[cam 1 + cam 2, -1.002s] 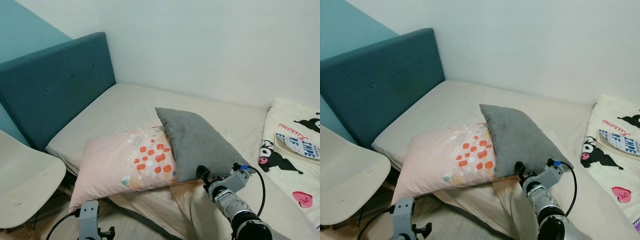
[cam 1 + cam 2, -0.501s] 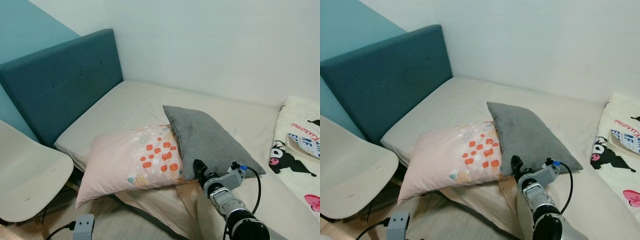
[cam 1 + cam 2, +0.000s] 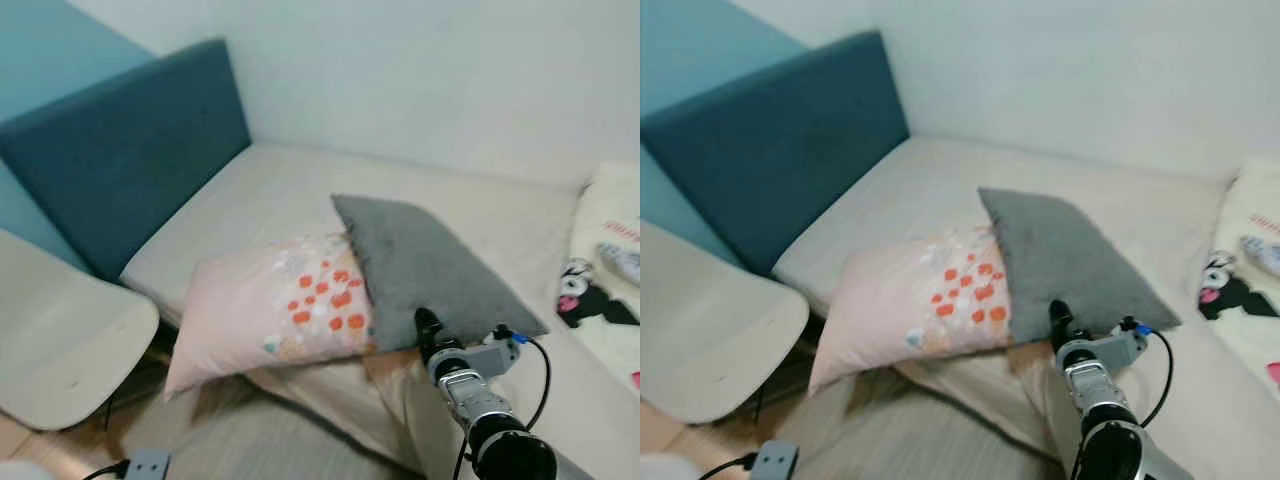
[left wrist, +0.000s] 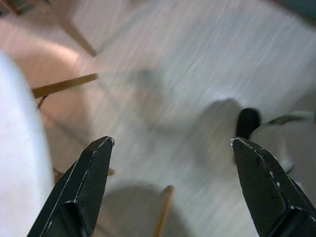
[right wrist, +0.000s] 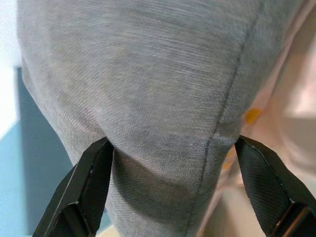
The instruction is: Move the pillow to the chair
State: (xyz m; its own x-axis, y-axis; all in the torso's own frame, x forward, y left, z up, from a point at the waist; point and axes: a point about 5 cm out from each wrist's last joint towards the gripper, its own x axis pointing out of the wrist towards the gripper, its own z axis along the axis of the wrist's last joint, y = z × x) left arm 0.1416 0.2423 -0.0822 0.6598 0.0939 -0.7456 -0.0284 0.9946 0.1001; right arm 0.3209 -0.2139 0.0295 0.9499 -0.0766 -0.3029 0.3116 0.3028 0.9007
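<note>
A grey pillow (image 3: pixel 420 265) lies on the bed, overlapping a pink pillow (image 3: pixel 280 310) with orange spots that hangs over the mattress edge. The cream chair (image 3: pixel 60 340) stands at the left, beside the bed. My right gripper (image 3: pixel 426 326) is at the grey pillow's near edge. In the right wrist view its fingers (image 5: pixel 89 187) are open, one on each side of the grey fabric (image 5: pixel 158 89). My left gripper (image 4: pixel 170 182) hangs open low over the wooden floor, holding nothing.
A teal headboard (image 3: pixel 130 150) and a white wall bound the bed (image 3: pixel 300 190). A white blanket with cartoon prints (image 3: pixel 605 270) lies at the right. The chair's wooden legs (image 4: pixel 64 86) are near my left gripper. A black cable (image 3: pixel 540 385) loops off my right wrist.
The camera has swung and the picture is now blurred. My right gripper has stayed at the grey pillow's near edge. My left arm has sunk lower in the eye views.
</note>
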